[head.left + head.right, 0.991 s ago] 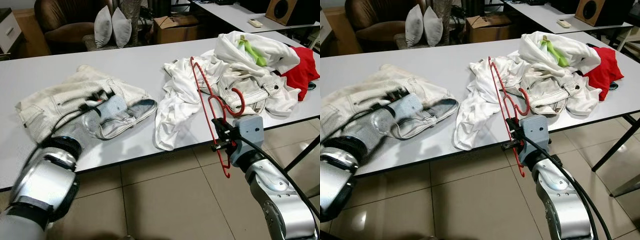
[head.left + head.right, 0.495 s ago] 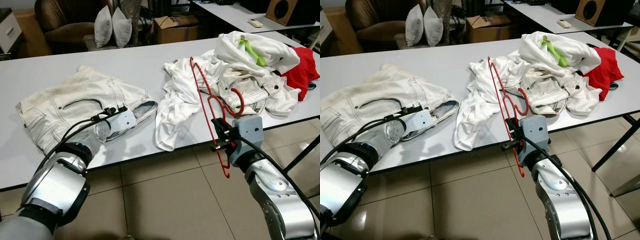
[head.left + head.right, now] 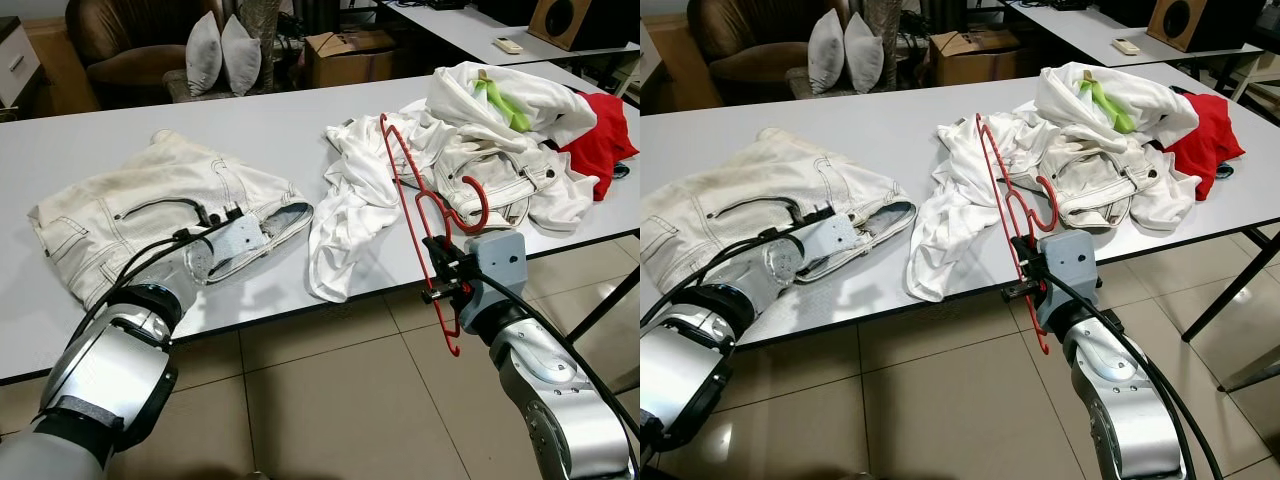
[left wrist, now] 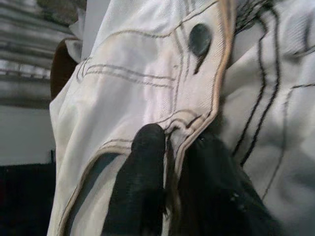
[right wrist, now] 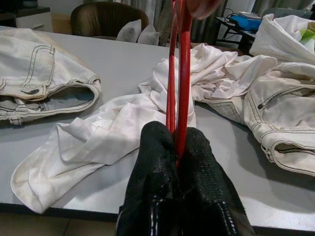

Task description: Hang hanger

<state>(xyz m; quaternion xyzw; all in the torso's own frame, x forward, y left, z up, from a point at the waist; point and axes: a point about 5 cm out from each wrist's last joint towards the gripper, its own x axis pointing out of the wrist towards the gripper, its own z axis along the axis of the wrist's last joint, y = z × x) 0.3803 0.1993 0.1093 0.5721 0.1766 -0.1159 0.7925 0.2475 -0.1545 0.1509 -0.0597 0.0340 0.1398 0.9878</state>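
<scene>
- Since a second ago the left gripper [image 4: 170, 162] has sunk a little at the waistband of the cream jeans [image 3: 130, 215] near the desk's front edge; the right arm and its hanger look unchanged.
- The left gripper's fingers [image 4: 145, 182] are pinched narrow on the waistband seam of the jeans, just below the dark button [image 4: 200, 39], as the left wrist view shows.
- The jeans lie flat on the left half of the white desk [image 3: 270, 125], waistband opening toward the desk's middle.
- The right gripper [image 5: 177, 147] is off the desk's front edge, right of centre, its fingers clamped tight on the red hanger [image 3: 420, 215].
- The hanger stands nearly upright, tilted a little, its hook curling near the gripper and its long frame rising in front of the white clothes.
- A crumpled white garment [image 3: 350, 200] droops over the front edge at the middle of the desk.
- Toward the right end lies a heap of white clothes [image 3: 500, 140], with a green piece [image 3: 505, 100] on top and a red garment [image 3: 605, 140] at the far right edge.
</scene>
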